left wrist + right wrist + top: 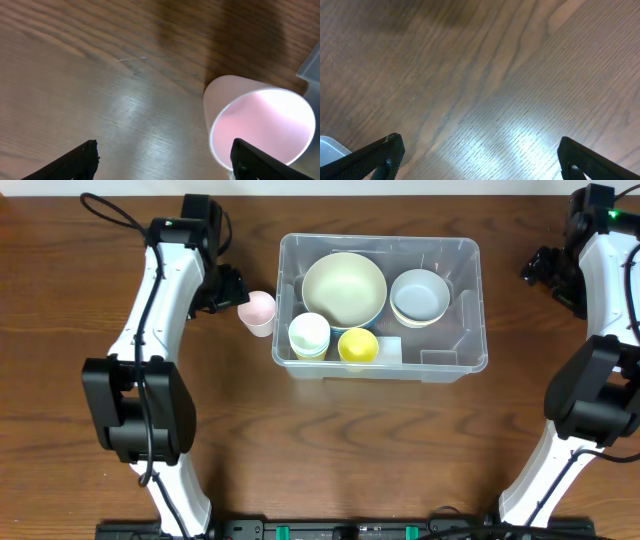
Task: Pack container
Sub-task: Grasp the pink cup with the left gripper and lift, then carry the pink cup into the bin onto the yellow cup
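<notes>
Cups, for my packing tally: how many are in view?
3: pink cup left of the container; mint cup and yellow cup inside, near side. Nested ones may hide.

A dark brown wooden table [330,450] fills the frame, its grain running left to right. A pale pink cup [258,311] sits on the wood left of centre in the upper half, its open mouth showing; in the left wrist view it fills the lower right corner. To its right, at upper centre, are a wide pale green bowl [344,288] and a light blue bowl [419,296], and below them a whitish-green cup [309,334] just beside a yellow cup [358,345].
</notes>
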Controlling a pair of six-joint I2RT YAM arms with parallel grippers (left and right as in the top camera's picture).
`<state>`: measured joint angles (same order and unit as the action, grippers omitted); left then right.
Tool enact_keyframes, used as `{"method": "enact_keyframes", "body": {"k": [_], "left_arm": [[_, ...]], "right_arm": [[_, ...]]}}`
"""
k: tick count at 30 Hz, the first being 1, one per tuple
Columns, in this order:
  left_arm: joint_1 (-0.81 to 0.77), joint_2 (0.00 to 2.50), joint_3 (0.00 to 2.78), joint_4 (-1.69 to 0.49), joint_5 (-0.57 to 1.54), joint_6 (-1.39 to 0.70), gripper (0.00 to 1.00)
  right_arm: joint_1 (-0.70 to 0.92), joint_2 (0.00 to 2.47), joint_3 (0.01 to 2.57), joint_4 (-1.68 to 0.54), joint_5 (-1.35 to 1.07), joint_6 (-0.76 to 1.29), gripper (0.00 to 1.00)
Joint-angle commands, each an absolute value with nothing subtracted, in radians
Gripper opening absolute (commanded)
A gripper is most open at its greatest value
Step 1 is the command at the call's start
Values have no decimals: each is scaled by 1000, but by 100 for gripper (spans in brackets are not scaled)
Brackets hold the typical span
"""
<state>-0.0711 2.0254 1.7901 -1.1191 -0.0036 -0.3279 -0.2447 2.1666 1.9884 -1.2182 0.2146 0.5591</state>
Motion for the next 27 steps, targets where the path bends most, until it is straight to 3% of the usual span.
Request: {"method": "enact_keyframes", "body": {"k": [1, 19, 20, 22, 23, 25, 27], "left_arm": [[-71, 2053, 1782, -1111, 65, -286, 85], [-70, 2195, 1782, -1090, 64, -290, 83], [-70, 2198, 1782, -1089, 64, -290, 77], [-70, 2199, 1782, -1087, 64, -290, 36], [-70, 2196, 1782, -1087, 65, -290, 26], [-68, 2189, 1784, -1083, 64, -290, 9], [-66, 2180, 1795, -1086, 64, -290, 6]], "right_arm": [[-255, 2178, 1992, -1219, 228, 572, 99], [-255, 2178, 1992, -1219, 228, 572, 99], [-255, 2178, 1992, -1219, 228, 572, 99], [-255, 2178, 1992, -1219, 228, 572, 99], [-255, 2178, 1992, -1219, 228, 572, 99], [-255, 2178, 1992, -1219, 228, 572, 99], [-255, 2178, 1992, -1219, 228, 572, 99]]}}
